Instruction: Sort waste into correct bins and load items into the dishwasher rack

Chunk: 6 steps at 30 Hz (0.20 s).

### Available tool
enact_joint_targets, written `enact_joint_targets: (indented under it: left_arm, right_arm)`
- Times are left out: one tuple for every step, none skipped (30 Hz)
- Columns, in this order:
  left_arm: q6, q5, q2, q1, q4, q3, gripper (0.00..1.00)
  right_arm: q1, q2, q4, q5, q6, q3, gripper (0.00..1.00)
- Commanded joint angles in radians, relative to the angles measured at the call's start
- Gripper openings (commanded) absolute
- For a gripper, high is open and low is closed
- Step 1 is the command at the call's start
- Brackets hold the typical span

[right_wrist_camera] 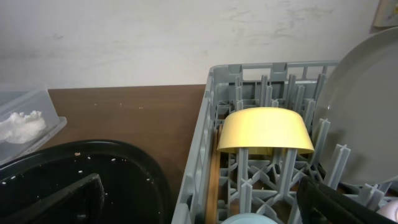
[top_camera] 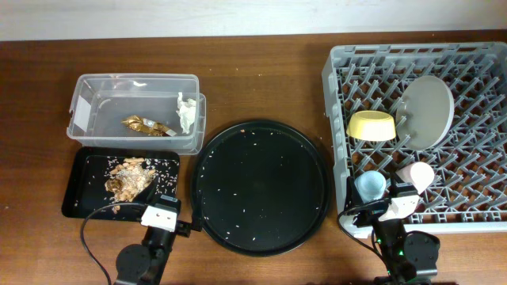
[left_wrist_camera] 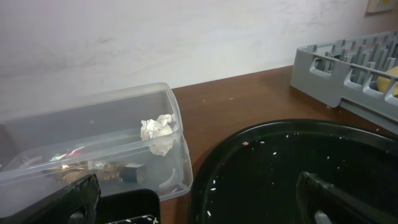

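The clear tub (top_camera: 135,77) at the back left holds the white tissue (top_camera: 186,112) and the gold foil wrapper (top_camera: 146,125). The shallow black tray (top_camera: 79,186) in front of it holds the brownish food scraps (top_camera: 129,178). The grey rack (top_camera: 333,87) on the right holds the grey plate (top_camera: 428,111), yellow bowl (top_camera: 372,125), light blue cup (top_camera: 370,186) and pink cup (top_camera: 416,174). The wooden chopsticks (right_wrist_camera: 214,180) lie along the rack's left wall. My left gripper (left_wrist_camera: 202,205) is open and empty at the front, between the black tray and the round tray. My right gripper (right_wrist_camera: 205,208) is open and empty at the rack's front left corner.
A large round black tray (top_camera: 261,190) with scattered rice grains lies in the middle, between the bins and the rack. Bare brown table runs behind it. A pale wall stands behind the table.
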Motion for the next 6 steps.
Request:
enact_joint_targets:
  left_arm:
    - [0.012,0.011,-0.005,0.006,-0.001,-0.006,0.99]
    - [0.012,0.011,-0.005,0.006,-0.001,-0.006,1.0]
    - [0.012,0.011,-0.005,0.006,-0.001,-0.006,1.0]
    - [0.012,0.011,-0.005,0.006,-0.001,-0.006,0.99]
    - [0.012,0.011,-0.005,0.006,-0.001,-0.006,1.0]
    - [0.012,0.011,-0.005,0.006,-0.001,-0.006,0.99]
  right_arm:
    - [-0.008,-0.01,0.004,-0.012,-0.003,-0.011,0.98]
    - [-0.008,-0.01,0.004,-0.012,-0.003,-0.011,0.98]
    - [-0.008,-0.01,0.004,-0.012,-0.003,-0.011,0.98]
    - [-0.008,-0.01,0.004,-0.012,-0.003,-0.011,0.98]
    - [-0.008,-0.01,0.004,-0.012,-0.003,-0.011,0.98]
    - [-0.008,-0.01,0.004,-0.012,-0.003,-0.011,0.98]
